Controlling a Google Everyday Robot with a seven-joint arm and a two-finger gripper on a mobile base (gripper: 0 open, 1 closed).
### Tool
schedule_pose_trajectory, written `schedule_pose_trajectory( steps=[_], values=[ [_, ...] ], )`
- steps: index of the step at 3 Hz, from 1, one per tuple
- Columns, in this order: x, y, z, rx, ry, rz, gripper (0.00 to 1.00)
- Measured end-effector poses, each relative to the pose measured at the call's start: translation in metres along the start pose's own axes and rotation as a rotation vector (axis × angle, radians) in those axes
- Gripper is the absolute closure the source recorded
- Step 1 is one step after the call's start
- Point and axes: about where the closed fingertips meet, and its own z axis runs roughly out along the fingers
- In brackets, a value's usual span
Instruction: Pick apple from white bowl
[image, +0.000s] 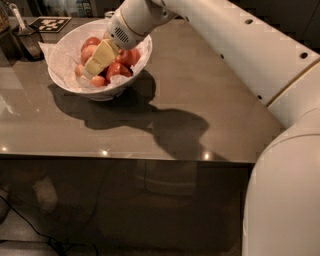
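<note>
The white bowl (65, 84) stands at the back left of the table, lined with crumpled white paper and holding several red apples (116, 69). My gripper (90, 71) reaches down into the bowl from the upper right, its cream-coloured fingers (102, 56) lying over the apples with the tips low among the fruit on the bowl's left side. The white arm crosses the frame from the right and hides the bowl's far right rim.
The brown glossy table (165, 120) runs to a front edge low in view. A dark container with a utensil (25, 37) and a black-and-white marker tag (51, 23) sit at the back left. My arm's shadow lies right of the bowl.
</note>
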Motion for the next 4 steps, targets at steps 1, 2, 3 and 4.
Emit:
schedule_pose_trajectory(
  steps=[1,2,3,4],
  values=[
    [0.001,-0.001,0.000,0.013,-0.003,0.001,0.00],
    [-0.003,-0.002,0.012,0.061,-0.021,0.002,0.00],
    [-0.009,-0.010,0.021,0.108,-0.036,0.000,0.00],
    [-0.013,-0.018,0.027,0.135,-0.047,0.002,0.00]
  ],
)
